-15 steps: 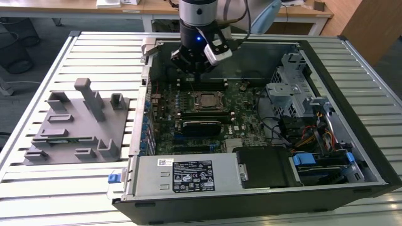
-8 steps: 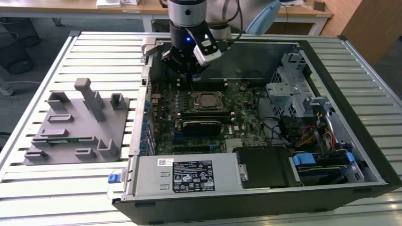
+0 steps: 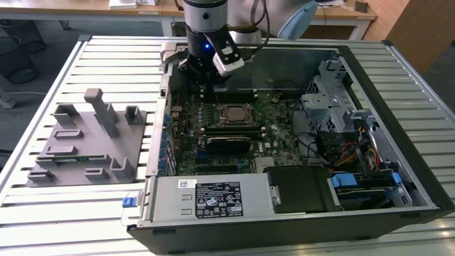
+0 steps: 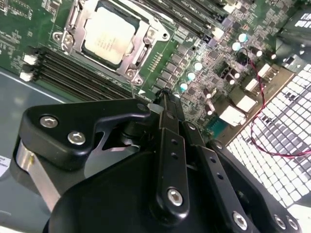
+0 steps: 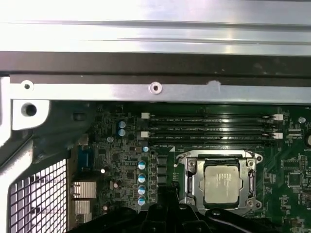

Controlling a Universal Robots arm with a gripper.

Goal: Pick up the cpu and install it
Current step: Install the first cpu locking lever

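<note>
The cpu [image 3: 233, 113], a flat square chip with a silver-grey top, lies in its socket on the green motherboard [image 3: 277, 133] inside the open computer case. A metal socket frame [image 4: 146, 46] surrounds it. It shows in both wrist views, cpu [image 4: 109, 35] and cpu [image 5: 222, 183]. My gripper [image 3: 205, 84] hangs over the board's rear corner on the exterior view's left, beside the socket and apart from the chip. Its black fingers [image 4: 164, 104] meet at the tips with nothing between them. The gripper [image 5: 167, 196] tip sits just beside the socket frame.
Black memory slots [image 5: 214, 127] run along the socket. A black block [image 3: 227, 143] sits on the board nearer the front. A power supply [image 3: 210, 197], a drive cage [image 3: 334, 101] and cables [image 3: 341, 149] fill the case. A grey fixture tray [image 3: 85, 144] stands outside it.
</note>
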